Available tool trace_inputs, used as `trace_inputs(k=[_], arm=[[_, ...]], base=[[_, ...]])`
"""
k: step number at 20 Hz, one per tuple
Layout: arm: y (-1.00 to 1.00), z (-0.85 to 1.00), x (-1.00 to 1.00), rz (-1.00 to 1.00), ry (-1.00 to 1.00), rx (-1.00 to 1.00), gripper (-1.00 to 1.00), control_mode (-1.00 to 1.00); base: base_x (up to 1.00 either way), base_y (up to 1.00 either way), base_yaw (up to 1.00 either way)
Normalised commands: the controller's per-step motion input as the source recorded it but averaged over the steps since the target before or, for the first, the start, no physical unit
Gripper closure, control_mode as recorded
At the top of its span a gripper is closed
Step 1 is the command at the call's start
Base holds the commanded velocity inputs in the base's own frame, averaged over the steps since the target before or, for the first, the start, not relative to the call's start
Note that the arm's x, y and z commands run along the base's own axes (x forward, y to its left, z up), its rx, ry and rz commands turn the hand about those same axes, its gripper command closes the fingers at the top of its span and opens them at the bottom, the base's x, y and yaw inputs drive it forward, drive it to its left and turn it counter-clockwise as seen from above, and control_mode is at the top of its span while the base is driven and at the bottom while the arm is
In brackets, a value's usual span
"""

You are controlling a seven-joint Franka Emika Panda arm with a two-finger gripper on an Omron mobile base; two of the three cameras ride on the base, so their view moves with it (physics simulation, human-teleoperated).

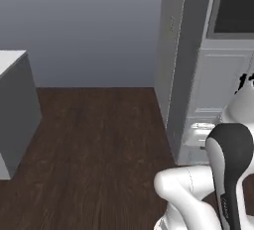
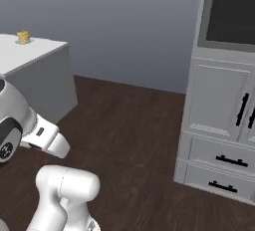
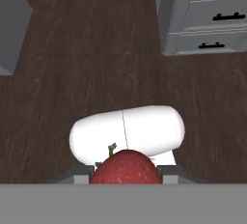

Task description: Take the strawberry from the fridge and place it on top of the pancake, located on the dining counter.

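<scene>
over dark wood flooring beside pale grey cabinets, the gripper is clenched on the strawberry at its plump middle, a light, soft, bruisable fruit probably wanting gentle pressure, the pancake well apart on the dining counter.

— Where is the strawberry?

— At six o'clock in the hand view, between the jaws of the gripper, which are closed on it. Beyond it lies the floor.

— And the cabinets?

— At one o'clock there, standing on the floor. In the right base view they stand at three o'clock, drawers below, doors above.

— The dining counter?

— At ten o'clock in the right base view, well apart from the cabinets, floor between them. The pancake sits on that worktop, near its far edge.

— And the left base view?

— Worktop at nine o'clock, cabinets at two o'clock, wall behind both.
</scene>
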Motion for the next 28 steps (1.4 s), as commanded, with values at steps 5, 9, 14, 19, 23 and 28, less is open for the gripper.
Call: trace_inputs(k=[5,9,14,19,23,28], arm=[[0.00,0.00,0.00,0.00,0.00,0.00,1.00,1.00],[0.00,0.00,0.00,0.00,0.00,0.00,1.00,1.00],[0.00,0.00,0.00,0.00,0.00,0.00,1.00,1.00],[0.00,0.00,0.00,0.00,0.00,0.00,1.00,1.00],[0.00,0.00,0.00,0.00,0.00,0.00,1.00,1.00],[0.00,0.00,0.00,0.00,0.00,0.00,1.00,1.00]], base=[[0.73,1.00,0.34],[1.00,0.53,-0.09],[1.00,0.41,-0.16],[1.00,0.05,-0.03],[1.00,0.09,-0.02],[1.00,0.32,-0.15]])
